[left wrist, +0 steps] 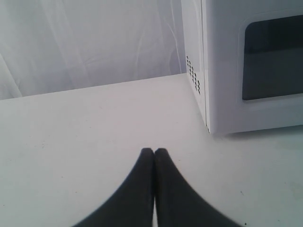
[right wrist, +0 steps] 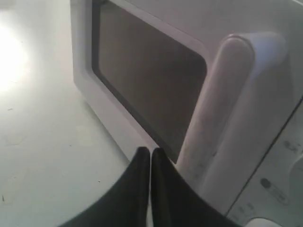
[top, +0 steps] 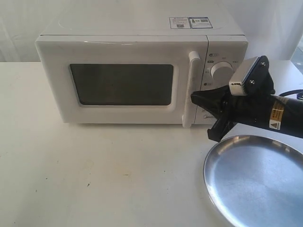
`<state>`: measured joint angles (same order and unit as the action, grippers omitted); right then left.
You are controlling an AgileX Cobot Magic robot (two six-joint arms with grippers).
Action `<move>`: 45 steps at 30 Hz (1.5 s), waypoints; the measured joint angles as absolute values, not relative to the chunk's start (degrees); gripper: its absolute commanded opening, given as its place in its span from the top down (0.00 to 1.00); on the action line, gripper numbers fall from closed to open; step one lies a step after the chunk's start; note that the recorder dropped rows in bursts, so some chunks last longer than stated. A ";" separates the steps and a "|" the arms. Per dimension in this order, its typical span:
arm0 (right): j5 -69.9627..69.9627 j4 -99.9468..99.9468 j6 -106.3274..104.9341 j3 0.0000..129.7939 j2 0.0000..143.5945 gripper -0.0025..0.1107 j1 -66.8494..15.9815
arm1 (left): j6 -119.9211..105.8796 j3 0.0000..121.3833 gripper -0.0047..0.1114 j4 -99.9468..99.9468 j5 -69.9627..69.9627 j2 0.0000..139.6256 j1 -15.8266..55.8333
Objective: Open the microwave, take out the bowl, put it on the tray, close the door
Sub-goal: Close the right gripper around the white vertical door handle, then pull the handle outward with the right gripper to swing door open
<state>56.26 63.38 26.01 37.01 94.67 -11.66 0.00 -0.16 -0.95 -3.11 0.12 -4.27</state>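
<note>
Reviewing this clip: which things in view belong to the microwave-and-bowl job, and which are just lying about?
Part of the job:
microwave, door (shut), handle, tray, right gripper near the handle, left gripper. The bowl is not in sight.

Just there:
table, black cable, stickers on the microwave top, white backdrop.

1. Right arm (top: 284,113): black, is reaching in from the right edge of the exterior view and lying roughly level.
2. Right gripper (top: 195,98): is pointing leftward; its fingers (right wrist: 139,184) are pressing together, tips touching, gripping nothing.
3. Left gripper (left wrist: 154,151): is aiming forward and about level; its fingers (left wrist: 135,194) are pressing together, tips touching, gripping nothing.
</note>
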 measured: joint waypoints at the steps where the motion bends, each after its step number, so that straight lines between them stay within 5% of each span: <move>1: 55.54 62.83 25.55 37.01 94.67 0.84 -11.66 | 0.00 -0.16 0.96 -0.95 -3.11 0.12 -4.27; 5: 52.90 61.72 24.85 37.01 94.67 0.57 -11.66 | 0.00 -0.16 0.96 -0.95 -3.11 0.12 -4.27; 7: 52.31 60.70 24.74 36.88 94.67 0.52 -11.66 | 0.00 -0.16 0.96 -0.95 -3.11 0.12 -4.27; 27: 59.24 57.82 27.12 43.87 103.49 0.56 -11.91 | 0.00 -0.16 0.96 -0.95 -3.11 0.12 -4.27; 29: 59.77 58.48 27.98 44.82 104.32 0.61 -12.63 | 0.00 -0.16 0.96 -0.95 -3.11 0.12 -4.27; 33: 59.65 58.89 28.40 45.06 104.42 0.97 -13.37 | 0.00 -0.16 0.96 -0.95 -3.11 0.12 -4.27; 45: 60.75 61.25 29.30 45.31 104.80 0.98 -13.26 | 0.00 -0.16 0.96 -0.95 -3.11 0.12 -4.27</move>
<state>60.75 61.25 29.30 45.31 104.80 -13.26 0.00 -0.16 -0.95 -3.11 0.12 -4.27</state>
